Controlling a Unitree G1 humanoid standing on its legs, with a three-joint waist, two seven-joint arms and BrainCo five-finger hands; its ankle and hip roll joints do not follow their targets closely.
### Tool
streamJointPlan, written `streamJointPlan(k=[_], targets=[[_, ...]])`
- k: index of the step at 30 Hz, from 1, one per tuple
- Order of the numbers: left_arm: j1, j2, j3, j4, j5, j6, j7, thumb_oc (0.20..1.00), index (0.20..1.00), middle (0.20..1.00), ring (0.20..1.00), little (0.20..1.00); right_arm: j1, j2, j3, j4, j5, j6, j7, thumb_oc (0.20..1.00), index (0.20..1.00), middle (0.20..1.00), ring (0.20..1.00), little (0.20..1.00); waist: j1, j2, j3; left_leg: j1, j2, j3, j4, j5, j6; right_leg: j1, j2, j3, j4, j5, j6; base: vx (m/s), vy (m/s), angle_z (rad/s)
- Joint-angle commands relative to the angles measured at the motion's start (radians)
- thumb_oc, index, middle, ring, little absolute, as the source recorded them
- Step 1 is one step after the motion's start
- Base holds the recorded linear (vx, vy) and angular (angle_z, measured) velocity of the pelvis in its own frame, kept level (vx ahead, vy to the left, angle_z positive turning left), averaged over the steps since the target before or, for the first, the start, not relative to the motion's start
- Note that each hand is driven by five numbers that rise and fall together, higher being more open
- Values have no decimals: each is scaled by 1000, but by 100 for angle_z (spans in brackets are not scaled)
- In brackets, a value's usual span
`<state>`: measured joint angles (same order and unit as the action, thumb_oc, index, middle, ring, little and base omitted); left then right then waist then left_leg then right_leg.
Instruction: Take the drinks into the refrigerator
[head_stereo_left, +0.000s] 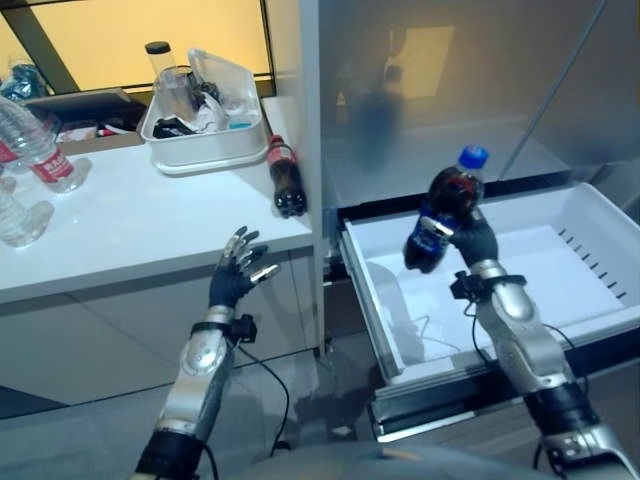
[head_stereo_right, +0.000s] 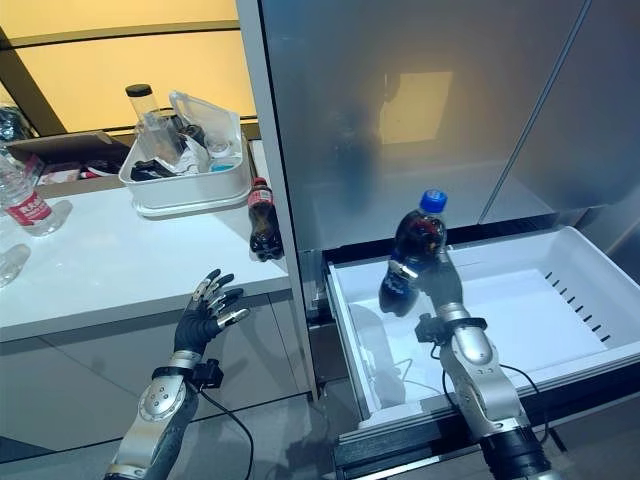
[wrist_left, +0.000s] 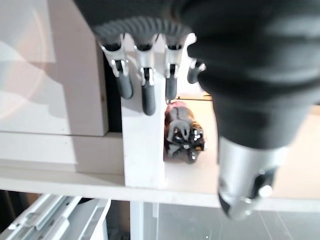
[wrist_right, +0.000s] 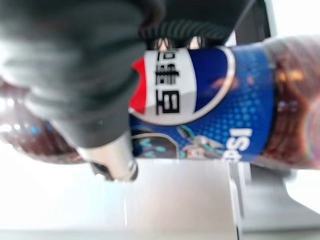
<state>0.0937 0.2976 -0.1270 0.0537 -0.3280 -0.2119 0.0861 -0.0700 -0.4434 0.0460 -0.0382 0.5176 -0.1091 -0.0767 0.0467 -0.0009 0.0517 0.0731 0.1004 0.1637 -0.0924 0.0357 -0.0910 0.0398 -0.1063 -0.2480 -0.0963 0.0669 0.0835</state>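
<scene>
My right hand (head_stereo_left: 474, 240) is shut on a dark cola bottle with a blue cap and blue label (head_stereo_left: 441, 210), held tilted above the open white refrigerator drawer (head_stereo_left: 600, 205); up close the blue label (wrist_right: 200, 100) sits under my fingers. A second dark cola bottle with a red label (head_stereo_left: 285, 178) lies on the white counter (head_stereo_left: 150, 220) beside the refrigerator's wall; the same lying bottle (wrist_left: 184, 135) shows past my left fingers. My left hand (head_stereo_left: 237, 272) hangs open in front of the counter's edge, below and left of that bottle.
A white bin (head_stereo_left: 205, 105) of odds and ends stands at the back of the counter. Clear water bottles (head_stereo_left: 35, 145) stand at the counter's far left. The grey refrigerator door (head_stereo_left: 450, 80) rises behind the drawer.
</scene>
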Motion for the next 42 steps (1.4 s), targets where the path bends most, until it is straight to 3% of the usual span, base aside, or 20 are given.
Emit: streamJointPlan(k=[1,8,10,17,28,33,36,42], targets=[[6,55,4,15,10,5,-15,1000,1000,1000,1000,1000,-103,5,-141,-154,-7,-161,-19,200,200,200,200,200,-11,-51,-11,38,-15,11,5,-74,34,39,-30,3,9,-15,67,0,0,0],[30,70,22,-68,-30,-8,-58,1000,1000,1000,1000,1000,-56,-33,-216,-59,-74,-149,-53,200,200,200,200,200,-16,-55,-13,32,-14,9,5,-76,33,35,-27,3,9,-18,67,0,0,0],[45,75,30,-91,-51,-7,-75,1000,1000,1000,1000,1000,-37,-69,-218,30,-173,-110,-80,200,200,200,200,200,-14,-57,-9,29,-13,8,5,-75,31,34,-26,2,9,-19,67,0,0,0],[103,111,13,-148,-66,-5,-131,1000,1000,1000,1000,1000,-95,-142,-159,326,-274,-50,-121,200,200,200,200,200,7,-60,-4,27,-12,5,5,-73,30,35,-27,-4,9,-18,68,0,0,0],[167,192,-71,-224,-117,-5,-209,1000,1000,1000,1000,1000,-415,-277,102,864,-463,40,-117,200,200,200,200,200,53,-66,15,12,-20,-9,5,-64,28,35,-33,-20,9,-10,71,-6,5,2],[170,202,-67,-248,-114,-6,-209,1000,1000,1000,1000,1000,-522,-309,212,953,-590,64,-107,200,200,200,200,200,62,-66,25,-3,-25,-17,5,-56,29,28,-36,-28,9,-4,73,-8,4,3],[167,203,-68,-269,-98,-11,-208,1000,1000,1000,1000,1000,-579,-316,326,1009,-783,90,-94,200,200,200,200,200,75,-66,33,-15,-28,-24,5,-51,30,22,-40,-37,9,-1,74,-9,2,1],[161,207,-53,-326,-94,-20,-203,1000,1000,1000,1000,1000,-635,-256,398,1101,-882,110,-84,200,200,200,200,200,90,-60,47,-30,-29,-32,5,-43,29,15,-43,-47,9,2,74,-18,3,9]])
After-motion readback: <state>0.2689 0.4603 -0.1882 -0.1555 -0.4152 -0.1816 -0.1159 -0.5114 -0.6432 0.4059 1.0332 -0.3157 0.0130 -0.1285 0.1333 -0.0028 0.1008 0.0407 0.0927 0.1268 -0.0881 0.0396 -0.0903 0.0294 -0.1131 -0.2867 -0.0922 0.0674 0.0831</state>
